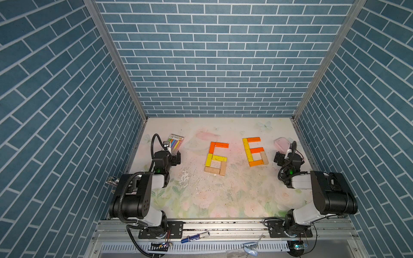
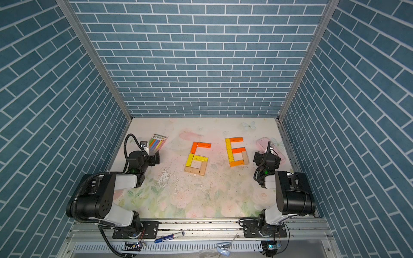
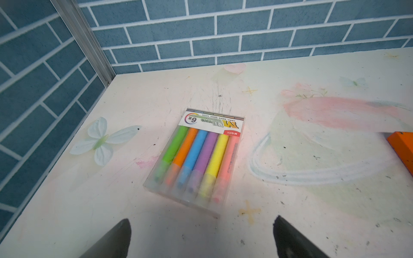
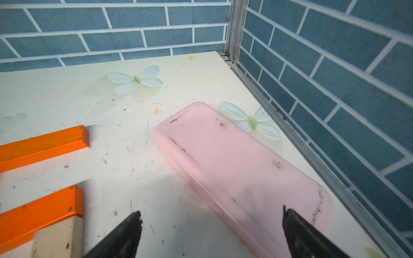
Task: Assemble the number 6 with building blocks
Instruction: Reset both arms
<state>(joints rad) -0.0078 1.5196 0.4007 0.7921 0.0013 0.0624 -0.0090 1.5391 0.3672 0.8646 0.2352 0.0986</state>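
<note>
The building blocks lie flat on the floral table in both top views as two figures shaped like a 6. The left figure [image 1: 215,159] is orange on top, yellow in the middle and tan below. The right figure [image 1: 255,152] has a yellow spine, orange bars and one tan block. My left gripper [image 1: 175,157] hovers left of them, open and empty, and in the left wrist view [image 3: 201,220] only one orange block's end [image 3: 402,145] shows. My right gripper [image 1: 278,157] stands right of the right figure, open [image 4: 211,211], beside two orange blocks [image 4: 42,145] and a tan one [image 4: 58,236].
A clear pack of coloured highlighters [image 3: 196,156] lies just ahead of the left gripper, near the left wall. A pink rounded case [image 4: 241,174] lies under the right gripper's outer finger, close to the right wall's metal rail [image 4: 290,125]. A blue pen [image 1: 194,236] rests on the front rail.
</note>
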